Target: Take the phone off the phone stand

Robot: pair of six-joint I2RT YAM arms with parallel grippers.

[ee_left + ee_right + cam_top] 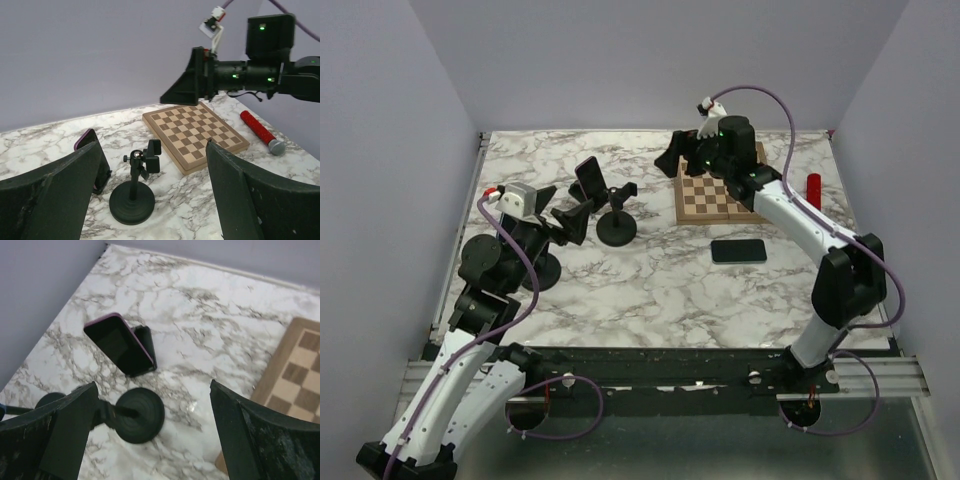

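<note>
This looks like a robotics lab test cell, not a lived-in room. Plain lavender wall panels box in a white, grey-veined marble-pattern tabletop on three sides, with nothing hung on them. Along the near edge runs a bare aluminium rail, and two white-and-black robot arms are bolted to it, with purple cables looping loosely from their bases and wrists. Green indicator lights glow on the right arm's joints. The objects laid out are unrelated props: a square wooden chessboard, a red-handled cylinder with a grey head, and a black phone in a purple case propped on a small black stand.
</note>
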